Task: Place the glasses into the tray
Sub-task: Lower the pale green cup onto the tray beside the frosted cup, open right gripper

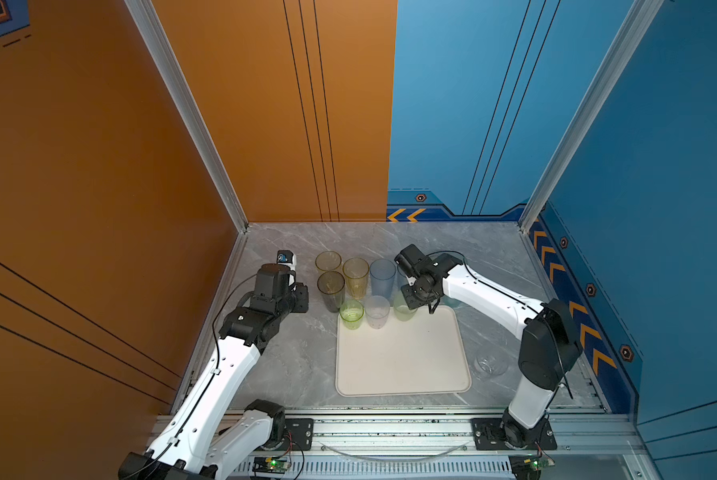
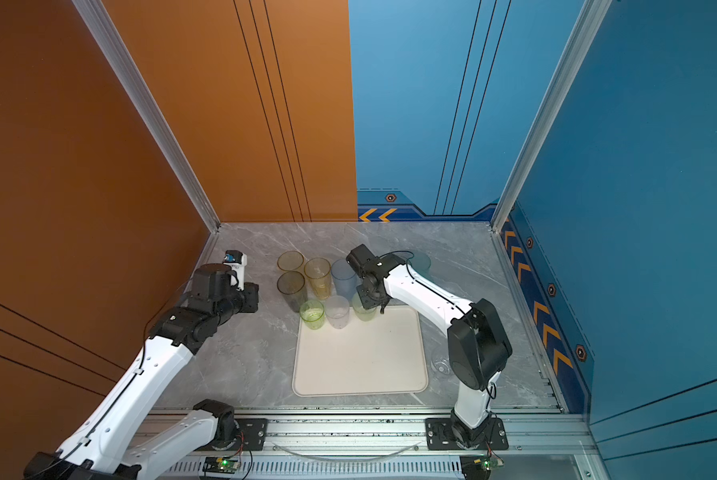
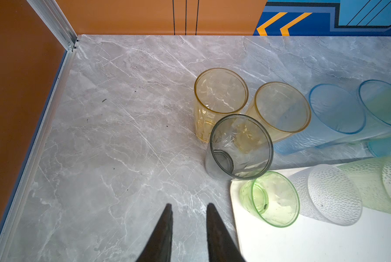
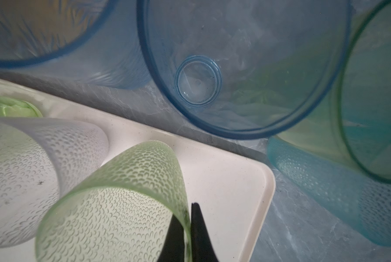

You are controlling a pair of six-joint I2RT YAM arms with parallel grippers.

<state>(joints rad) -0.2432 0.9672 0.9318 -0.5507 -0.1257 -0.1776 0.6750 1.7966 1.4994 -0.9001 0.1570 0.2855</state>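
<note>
Three glasses [image 1: 376,311] on tray [image 1: 402,365]: rowed along far edge, probably saving room
Right end effector [image 4: 187,226]: clamped on dimpled green glass [image 4: 122,204] wall
Left end effector [image 3: 189,217]: slightly apart, empty, above counter [image 3: 122,136]

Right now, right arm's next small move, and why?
Probably open the right gripper to release: it is shut on the rim of the textured green glass, which looks upright inside the far edge of the tray, beside the clear textured glass.
</note>
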